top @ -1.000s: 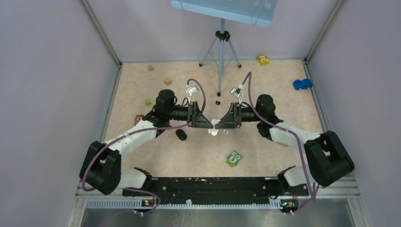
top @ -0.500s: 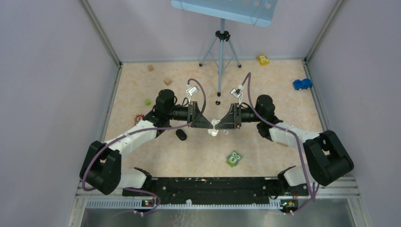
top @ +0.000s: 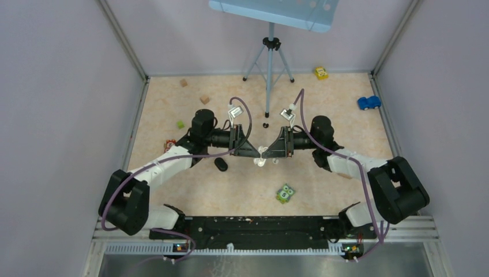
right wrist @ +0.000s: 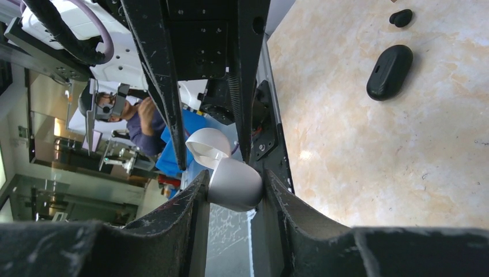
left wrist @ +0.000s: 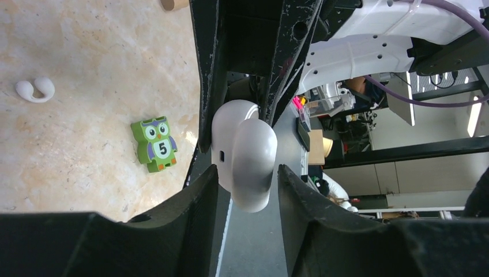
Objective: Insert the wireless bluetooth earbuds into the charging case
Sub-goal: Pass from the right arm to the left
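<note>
A white charging case (top: 262,153) hangs above the table's middle between the two grippers, which point at each other. My right gripper (right wrist: 233,187) is shut on one rounded half of the case (right wrist: 233,184), and the other half (right wrist: 207,147) is hinged open. My left gripper (left wrist: 245,184) is open, its fingertips either side of the case (left wrist: 245,156) with slim gaps. One white earbud (left wrist: 34,90) lies on the table. A black case (right wrist: 390,72) and a black earbud (right wrist: 401,17) lie apart on the table.
A green owl block (top: 285,193) lies near the front. The black case (top: 221,164) lies under the left arm. A tripod (top: 270,63) stands at the back middle. Wooden cubes (top: 204,99), a green cube (top: 180,124), a blue car (top: 368,103) and a yellow car (top: 321,73) are scattered around.
The left gripper's jaws narrowed around the white case and then widened again. Both arms have stayed almost where they were.
</note>
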{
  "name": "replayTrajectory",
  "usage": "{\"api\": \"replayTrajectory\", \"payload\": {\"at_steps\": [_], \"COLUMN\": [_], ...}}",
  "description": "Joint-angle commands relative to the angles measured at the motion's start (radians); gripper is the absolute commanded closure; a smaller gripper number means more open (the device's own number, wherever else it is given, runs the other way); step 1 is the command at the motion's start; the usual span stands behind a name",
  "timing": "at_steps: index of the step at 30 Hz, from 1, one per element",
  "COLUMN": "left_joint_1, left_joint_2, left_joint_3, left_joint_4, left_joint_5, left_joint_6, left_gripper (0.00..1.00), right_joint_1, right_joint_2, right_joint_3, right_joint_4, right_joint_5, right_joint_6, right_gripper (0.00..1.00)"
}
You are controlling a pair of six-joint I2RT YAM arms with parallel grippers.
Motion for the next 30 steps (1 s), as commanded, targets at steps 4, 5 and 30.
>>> {"api": "replayTrajectory", "payload": {"at_steps": [4,5,30], "left_joint_1": [-0.005,-0.004,-0.02], "left_joint_2": [0.014,0.016,0.032], "left_joint_3": [0.048,0.05,0.113], "left_joint_4": [-0.015,-0.018,-0.176], "left_joint_5": [0.005,0.006,-0.059], "left_joint_6": [0.032,0.034,0.149], "left_gripper": [0.48,0.46,0.54], "right_joint_1": [-0.005,-0.006,-0.006], "right_joint_2": [0.011,0.011,0.019], "right_joint_3": [0.017,0.017,0.024], "right_joint_4": [0.058,0.057,0.046], "right_joint_5": [-0.01,-0.01,-0.001], "right_joint_6": [-0.019,-0.019,-0.007], "right_gripper": [1.0,1.0,1.0]}}
